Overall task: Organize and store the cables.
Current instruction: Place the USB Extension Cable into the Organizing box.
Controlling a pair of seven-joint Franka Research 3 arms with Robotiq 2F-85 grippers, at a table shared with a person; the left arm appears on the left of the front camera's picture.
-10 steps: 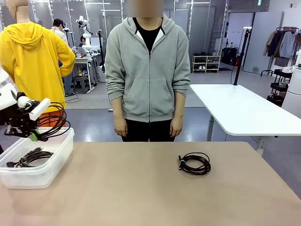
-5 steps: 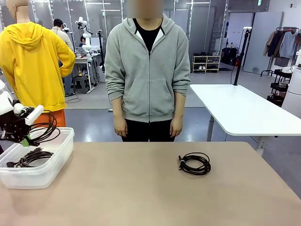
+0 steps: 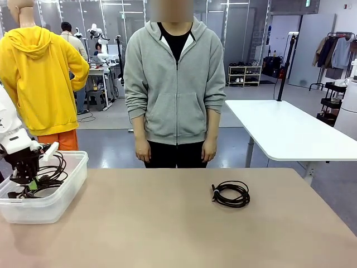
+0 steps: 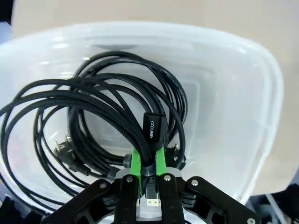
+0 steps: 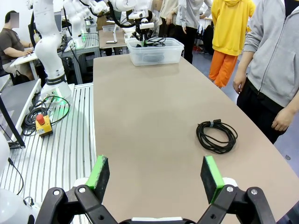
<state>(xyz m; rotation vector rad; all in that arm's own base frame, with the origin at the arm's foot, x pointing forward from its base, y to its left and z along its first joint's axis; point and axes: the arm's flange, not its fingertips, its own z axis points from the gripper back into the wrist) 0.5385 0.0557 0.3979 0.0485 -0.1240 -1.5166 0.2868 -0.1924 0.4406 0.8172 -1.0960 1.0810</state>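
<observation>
My left gripper (image 3: 30, 180) hangs over the clear plastic bin (image 3: 62, 202) at the table's left end, shut on a coiled black cable (image 3: 54, 166) that droops into it. In the left wrist view the green pads (image 4: 136, 161) pinch the braided strands of this cable (image 4: 100, 100) near its plug, and another black cable (image 4: 180, 100) lies on the bin's floor under it. A third coiled cable (image 3: 230, 194) rests on the table right of centre, also seen as a cable (image 5: 216, 135) ahead of my right gripper (image 5: 155, 175), which is open and holds nothing.
A person in a grey hoodie (image 3: 175, 84) stands at the far edge with both hands down. The bin (image 5: 154, 51) sits at the far end of the table in the right wrist view. A white table (image 3: 284, 131) stands behind on the right.
My left gripper has moved left and down with the coiled cable, from above the bin's rim into the bin. The cable on the table and the person have not moved.
</observation>
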